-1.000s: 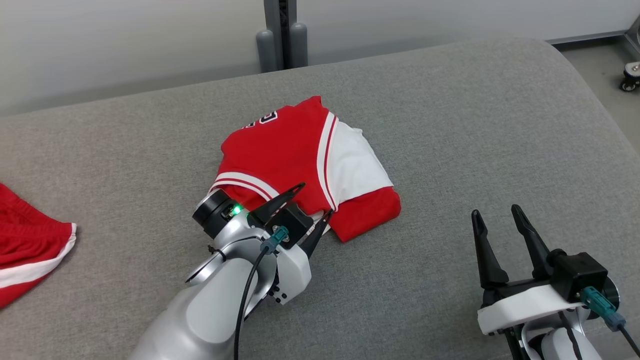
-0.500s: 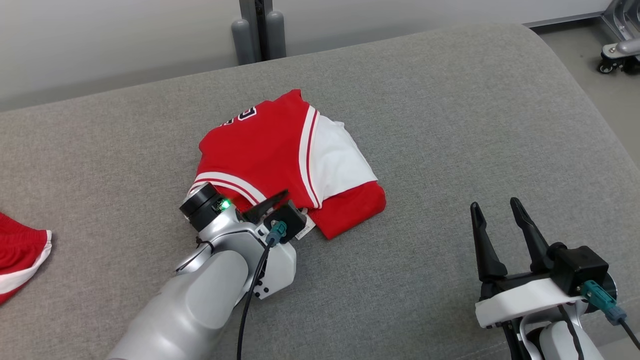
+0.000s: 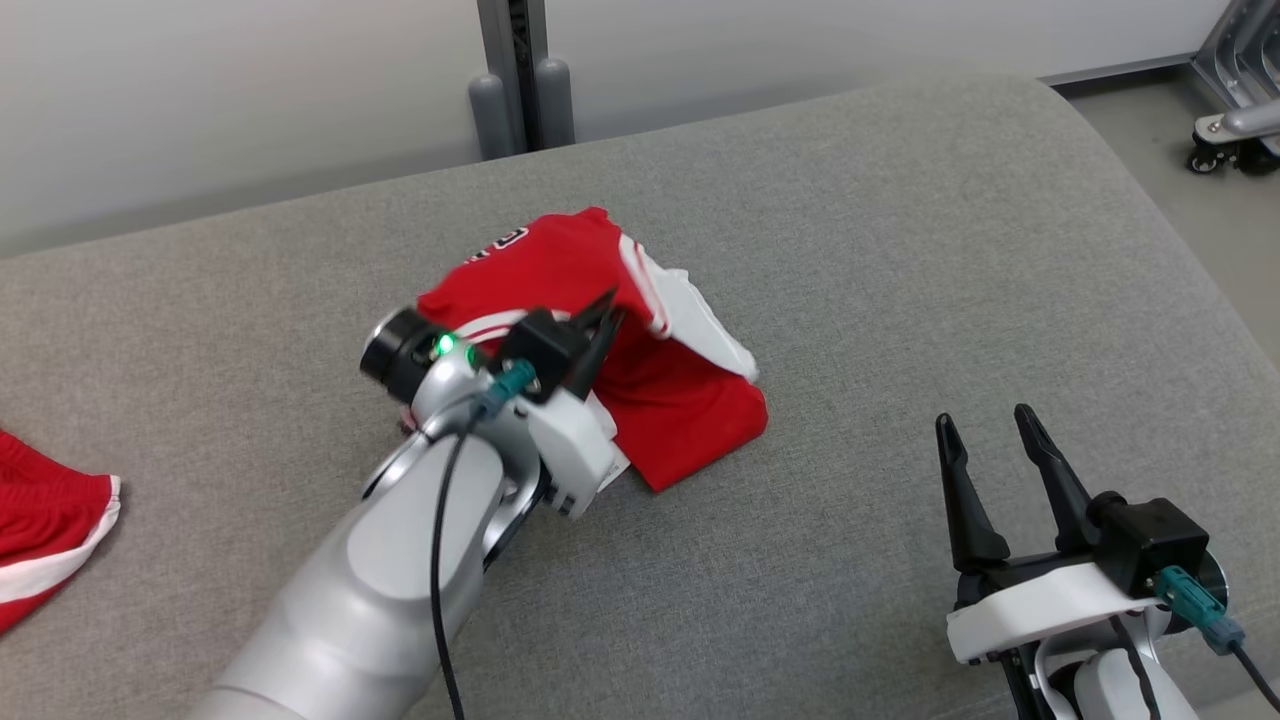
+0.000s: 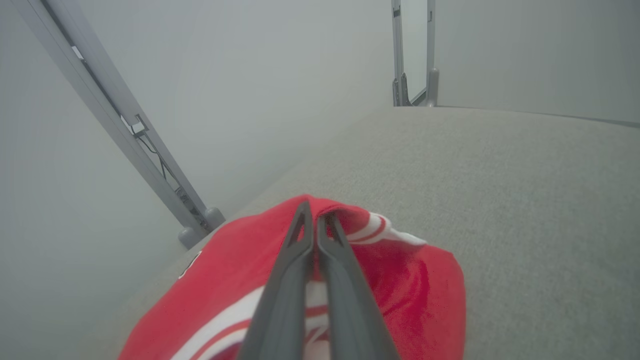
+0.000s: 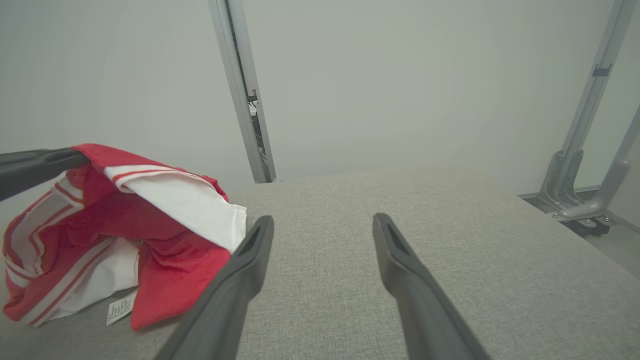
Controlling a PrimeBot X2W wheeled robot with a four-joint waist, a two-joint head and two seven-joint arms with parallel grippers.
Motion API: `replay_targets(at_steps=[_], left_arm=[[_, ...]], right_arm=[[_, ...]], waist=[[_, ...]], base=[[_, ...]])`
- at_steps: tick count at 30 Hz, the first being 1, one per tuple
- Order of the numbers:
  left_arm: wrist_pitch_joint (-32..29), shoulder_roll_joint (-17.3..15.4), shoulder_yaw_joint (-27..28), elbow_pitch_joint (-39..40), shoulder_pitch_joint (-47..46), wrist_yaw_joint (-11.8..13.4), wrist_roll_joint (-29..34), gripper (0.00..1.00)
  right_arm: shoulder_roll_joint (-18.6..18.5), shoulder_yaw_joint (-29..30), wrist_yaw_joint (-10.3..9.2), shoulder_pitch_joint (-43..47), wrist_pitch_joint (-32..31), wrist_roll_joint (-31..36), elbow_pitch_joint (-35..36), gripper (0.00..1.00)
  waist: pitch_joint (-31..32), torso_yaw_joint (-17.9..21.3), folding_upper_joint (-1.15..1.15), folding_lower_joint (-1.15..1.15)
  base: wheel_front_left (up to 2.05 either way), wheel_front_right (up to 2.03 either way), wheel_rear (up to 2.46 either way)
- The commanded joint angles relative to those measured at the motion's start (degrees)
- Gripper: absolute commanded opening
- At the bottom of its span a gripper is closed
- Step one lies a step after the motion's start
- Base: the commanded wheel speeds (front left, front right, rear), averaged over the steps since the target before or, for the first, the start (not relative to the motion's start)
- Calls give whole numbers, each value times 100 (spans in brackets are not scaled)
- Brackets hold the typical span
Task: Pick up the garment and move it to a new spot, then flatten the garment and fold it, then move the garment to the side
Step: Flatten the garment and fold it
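**A:** Garment (image 3: 700,410) first. Where was it?

**B:** Near the middle of the grey cushion (image 3: 900,250). It was a red and white jersey, bunched up rather than flat. Its left part was raised off the cushion while the right part lay on it.

**A:** What held it up?

**B:** The left gripper (image 3: 606,308). Its two dark fingers were pressed together with a fold of red cloth pinched near the tips. In the left wrist view the cloth hung down on either side of them.

**A:** And the right gripper (image 3: 982,418)?

**B:** It was low on the right, well apart from the garment. Its fingers were spread wide, and in the right wrist view grey cushion showed between them.

**A:** Could you see the underside of the raised part?

**B:** Yes, in the right wrist view. White and red layers sagged below the pinched edge, and a small white label (image 5: 120,310) rested on the cushion at the bottom.

**A:** Anything else around?

**B:** A second red cloth (image 3: 45,510) with a white stripe lay at the far left of the cushion, well apart from the jersey. A grey post (image 3: 515,80) stood behind the cushion against the pale wall.
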State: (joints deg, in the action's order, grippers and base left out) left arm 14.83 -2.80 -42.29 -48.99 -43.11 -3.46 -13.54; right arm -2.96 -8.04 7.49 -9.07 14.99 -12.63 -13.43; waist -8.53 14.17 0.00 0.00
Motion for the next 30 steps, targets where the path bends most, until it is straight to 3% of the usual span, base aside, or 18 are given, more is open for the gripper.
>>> replay_targets(at_steps=[1,5,12,22,26,30], left_arm=[[39,-18,132,409,-196,-70,-348,0],[38,-20,225,1181,-438,-88,-733,0],[41,-14,80,1833,-1092,44,-1445,0],[34,-27,-449,2914,-2238,594,-2939,0],[34,-22,-533,3216,-2340,729,-3043,0],[34,-28,-518,3138,-1948,702,-2693,0]], right_arm=[[-18,-9,1,47,31,22,-10,100],[-16,-82,1,107,31,34,-59,100],[-14,-192,1,111,31,31,-117,100],[-30,-274,1,48,31,66,-180,100],[-25,-261,1,1,31,46,-161,100],[-21,-74,1,-34,31,28,-84,100]], waist=[[86,-24,0,0],[215,2,0,0],[350,126,0,0],[366,341,0,0],[201,254,0,0],[-7,16,0,0]], base=[[0,0,0],[0,0,0],[0,0,0],[0,0,0],[0,0,0],[0,0,0]])
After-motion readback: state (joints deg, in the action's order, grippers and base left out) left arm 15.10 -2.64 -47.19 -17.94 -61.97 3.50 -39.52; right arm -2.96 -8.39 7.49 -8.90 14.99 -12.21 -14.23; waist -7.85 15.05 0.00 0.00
